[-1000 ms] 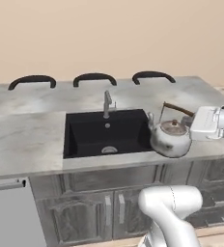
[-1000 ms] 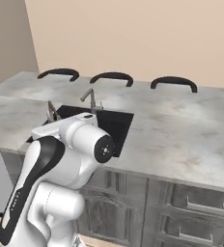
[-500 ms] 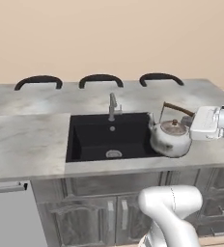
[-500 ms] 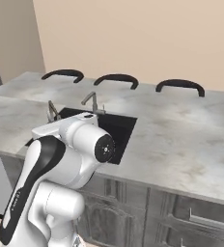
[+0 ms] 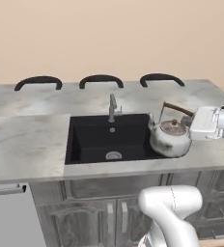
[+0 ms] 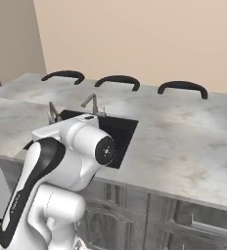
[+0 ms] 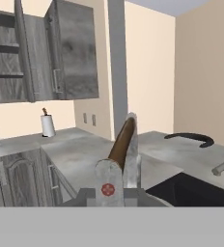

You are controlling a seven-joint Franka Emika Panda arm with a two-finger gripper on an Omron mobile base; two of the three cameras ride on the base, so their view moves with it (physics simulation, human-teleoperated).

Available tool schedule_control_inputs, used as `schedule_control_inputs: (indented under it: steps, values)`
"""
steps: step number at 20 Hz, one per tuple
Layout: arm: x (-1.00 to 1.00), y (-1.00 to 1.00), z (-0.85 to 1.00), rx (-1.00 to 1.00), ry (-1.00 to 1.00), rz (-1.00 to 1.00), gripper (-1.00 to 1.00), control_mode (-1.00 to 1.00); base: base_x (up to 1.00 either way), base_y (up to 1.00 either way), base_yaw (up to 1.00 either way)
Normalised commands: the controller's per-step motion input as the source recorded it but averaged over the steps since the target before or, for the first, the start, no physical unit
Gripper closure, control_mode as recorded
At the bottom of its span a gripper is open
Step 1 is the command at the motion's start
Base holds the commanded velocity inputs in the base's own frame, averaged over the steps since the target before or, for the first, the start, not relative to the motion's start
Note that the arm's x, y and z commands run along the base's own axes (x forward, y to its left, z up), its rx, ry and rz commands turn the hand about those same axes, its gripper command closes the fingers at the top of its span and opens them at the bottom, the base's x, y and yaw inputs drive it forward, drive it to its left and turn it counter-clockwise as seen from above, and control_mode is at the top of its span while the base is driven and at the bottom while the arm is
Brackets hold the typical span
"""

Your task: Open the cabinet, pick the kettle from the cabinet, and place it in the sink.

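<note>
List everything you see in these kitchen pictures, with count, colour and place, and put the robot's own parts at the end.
Rounded silver-white metal kettle: one, brown arched handle, held over the sink's right edge.
Black rectangular sink: one, set in the grey marble countertop.
Slim silver faucet: one, behind the basin.
Black curved chair backs: three, beyond the counter.
Dark grey wood-grain wall cabinet: one, door open.
White paper towel roll: one, on the far counter.
Gripper: one, white, jaws shut on the kettle's handle.

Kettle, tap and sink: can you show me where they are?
kettle (image 5: 169,140), left base view, on its round body.
tap (image 5: 112,106), left base view, on its upright stem.
sink (image 5: 92,140), left base view, on its black floor.
</note>
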Motion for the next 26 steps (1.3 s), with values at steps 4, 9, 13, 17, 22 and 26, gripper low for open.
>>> schedule_control_inputs:
  steps: [4, 9, 13, 17, 22, 26]
  values:
    - [0.00, 0.00, 0.00, 0.00, 0.00, 0.00, 1.00, 1.00, 0.20, -0.25, 0.00]
    - [0.00, 0.00, 0.00, 0.00, 0.00, 0.00, 1.00, 1.00, 0.18, -0.21, 0.00]
    - [0.00, 0.00, 0.00, 0.00, 0.00, 0.00, 1.00, 1.00, 0.00, -0.04, 0.00]
    - [0.00, 0.00, 0.00, 0.00, 0.00, 0.00, 1.00, 1.00, 0.00, 0.00, 0.00]
    - [0.00, 0.00, 0.00, 0.00, 0.00, 0.00, 1.00, 1.00, 0.00, 0.00, 0.00]
    - [0.00, 0.00, 0.00, 0.00, 0.00, 0.00, 1.00, 1.00, 0.00, 0.00, 0.00]
